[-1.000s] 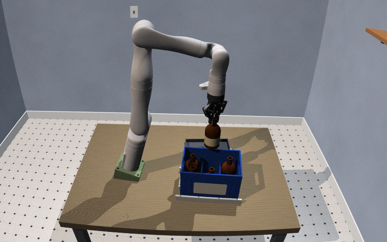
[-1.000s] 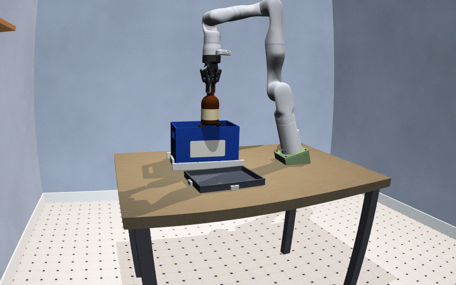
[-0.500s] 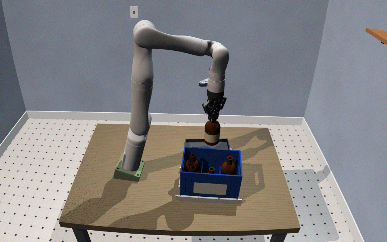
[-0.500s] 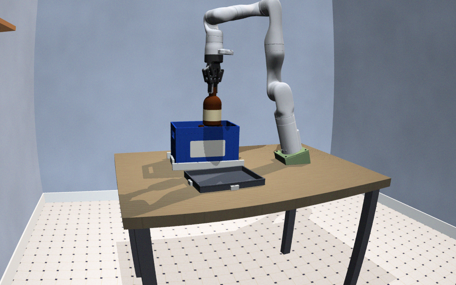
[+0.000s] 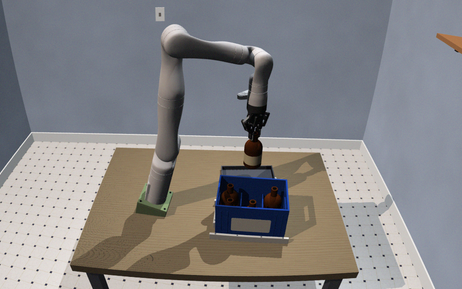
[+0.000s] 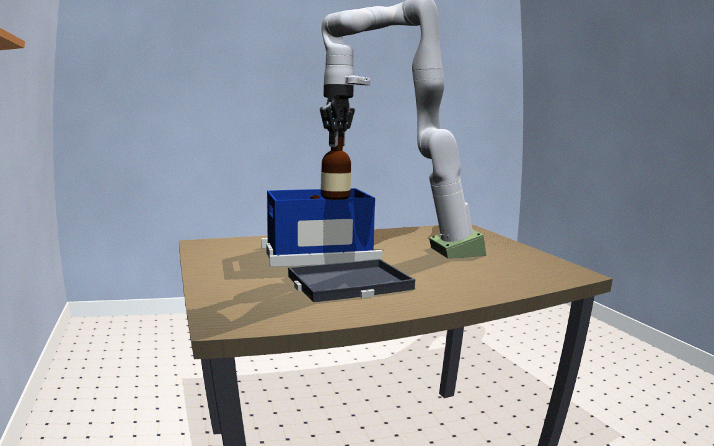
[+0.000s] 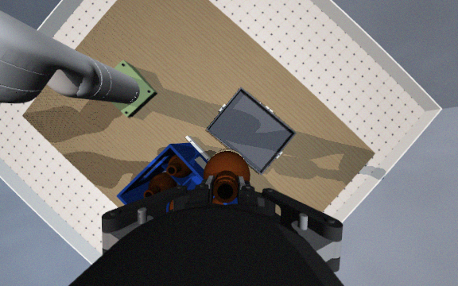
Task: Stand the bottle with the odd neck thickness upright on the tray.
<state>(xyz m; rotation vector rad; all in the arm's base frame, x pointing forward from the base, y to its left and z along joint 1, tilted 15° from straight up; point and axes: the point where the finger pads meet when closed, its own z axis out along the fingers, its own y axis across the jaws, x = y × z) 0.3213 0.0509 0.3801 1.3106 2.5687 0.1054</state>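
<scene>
Claw [image 5: 254, 135] [image 6: 337, 141] [image 7: 226, 183] grips the upright bottle [image 5: 253, 154] [image 6: 335, 174] [image 7: 227, 164] by its neck, not yet above the tray [image 5: 247, 168] [image 6: 364, 289] [image 7: 280, 150], which lies lower, toward the tabletop's [image 5: 135, 237] [image 6: 515, 288] [image 7: 189, 59] long edge opposite the crate [image 5: 221, 219] [image 6: 282, 222] [image 7: 127, 192].

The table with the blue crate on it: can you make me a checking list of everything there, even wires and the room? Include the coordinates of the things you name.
Surface: wooden table [image 5: 186, 230] [image 6: 487, 288] [image 7: 181, 52], shadows across it.
Job's things: blue crate [image 5: 252, 213] [image 6: 282, 227] [image 7: 127, 195], upright, four bottles inside; gray tray [image 5: 247, 172] [image 6: 362, 277] [image 7: 253, 127], flat, nothing in it.
Clutter: nothing seen.
Gripper [image 5: 254, 136] [image 6: 336, 141] [image 7: 226, 183]: shut on the neck of a brown bottle [image 5: 252, 152] [image 6: 335, 174] [image 7: 227, 160], upright in the air.
Cables: nothing seen.
Surroundings: blue-gray walls [image 5: 100, 72] [image 6: 182, 111], tiled floor [image 5: 46, 197] [image 6: 126, 355] [image 7: 332, 67].
</scene>
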